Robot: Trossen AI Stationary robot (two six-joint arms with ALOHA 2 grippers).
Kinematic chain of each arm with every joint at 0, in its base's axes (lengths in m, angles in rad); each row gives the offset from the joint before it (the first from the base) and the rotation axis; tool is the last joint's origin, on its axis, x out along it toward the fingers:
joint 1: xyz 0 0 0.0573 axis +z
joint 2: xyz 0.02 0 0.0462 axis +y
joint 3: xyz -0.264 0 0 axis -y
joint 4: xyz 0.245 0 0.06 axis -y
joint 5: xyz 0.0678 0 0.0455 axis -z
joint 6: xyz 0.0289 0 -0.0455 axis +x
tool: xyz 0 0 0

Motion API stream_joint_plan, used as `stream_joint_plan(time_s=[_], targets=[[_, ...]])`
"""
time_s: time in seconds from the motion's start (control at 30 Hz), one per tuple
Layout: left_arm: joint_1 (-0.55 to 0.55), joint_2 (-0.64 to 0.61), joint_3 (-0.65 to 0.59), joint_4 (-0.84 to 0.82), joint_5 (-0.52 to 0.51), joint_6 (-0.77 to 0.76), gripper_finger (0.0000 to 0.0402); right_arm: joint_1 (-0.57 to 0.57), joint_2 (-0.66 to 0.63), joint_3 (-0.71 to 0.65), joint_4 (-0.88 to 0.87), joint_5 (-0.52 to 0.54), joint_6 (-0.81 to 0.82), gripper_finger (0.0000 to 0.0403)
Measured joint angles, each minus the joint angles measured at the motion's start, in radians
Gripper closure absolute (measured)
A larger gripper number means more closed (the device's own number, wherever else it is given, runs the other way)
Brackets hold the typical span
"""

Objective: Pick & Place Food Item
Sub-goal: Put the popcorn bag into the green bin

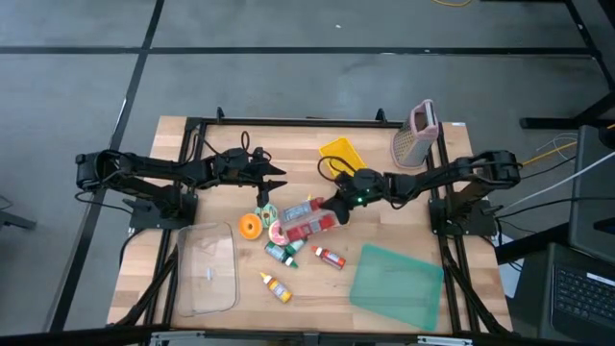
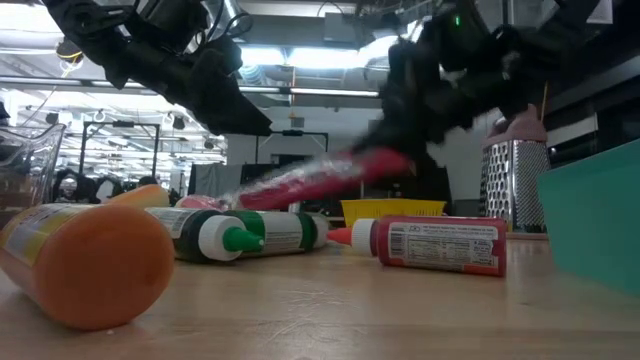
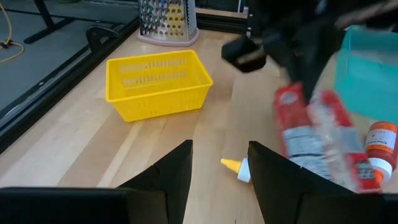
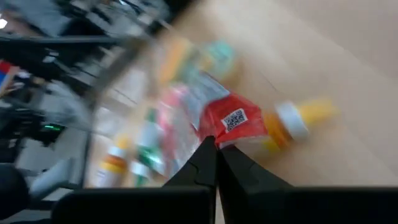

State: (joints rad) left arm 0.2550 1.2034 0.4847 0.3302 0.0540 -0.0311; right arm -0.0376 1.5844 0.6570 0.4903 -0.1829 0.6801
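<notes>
Tabletop clutter doesn't hide overhead what the low view shows: right hand (image 2: 400, 150) clamped on red packet (image 2: 320, 178), lifted.

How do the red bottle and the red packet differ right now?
The red bottle lies flat on the table, untouched; the red packet is pinched at one end by the right tool and tilted up. The bottle is small and rigid with a white label; the packet is longer, partly clear and floppy. Both are mostly red.
</notes>
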Motion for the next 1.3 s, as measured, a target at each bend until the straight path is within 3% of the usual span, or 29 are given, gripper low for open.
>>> stream_joint_plan(time_s=[0.17, 0.3, 0.7, 0.9, 1.3], targets=[[0.0, 0.0, 0.0, 0.0, 0.0, 0.0, 0.0252, 0.008, -0.061, 0.112, -0.088, -0.089, -0.077, 0.0401], [0.0, 0.0, 0.0, -0.003, 0.0, 0.0, 0.0252, 0.034, -0.104, 0.216, -0.334, -0.088, -0.135, 0.0402], [0.0, 0.0, 0.0, -0.026, -0.004, 0.007, 0.0254, 0.161, -0.18, 0.526, -0.972, 0.1, -0.138, 0.0402], [0.0, 0.0, 0.0, -0.027, -0.005, 0.008, 0.0252, 0.243, -0.179, 0.671, -1.219, 0.213, -0.033, 0.0403], [0.0, 0.0, -0.004, -0.055, -0.009, 0.009, 0.0256, 0.482, -0.179, 0.823, -1.584, 0.448, 0.395, 0.0403]])
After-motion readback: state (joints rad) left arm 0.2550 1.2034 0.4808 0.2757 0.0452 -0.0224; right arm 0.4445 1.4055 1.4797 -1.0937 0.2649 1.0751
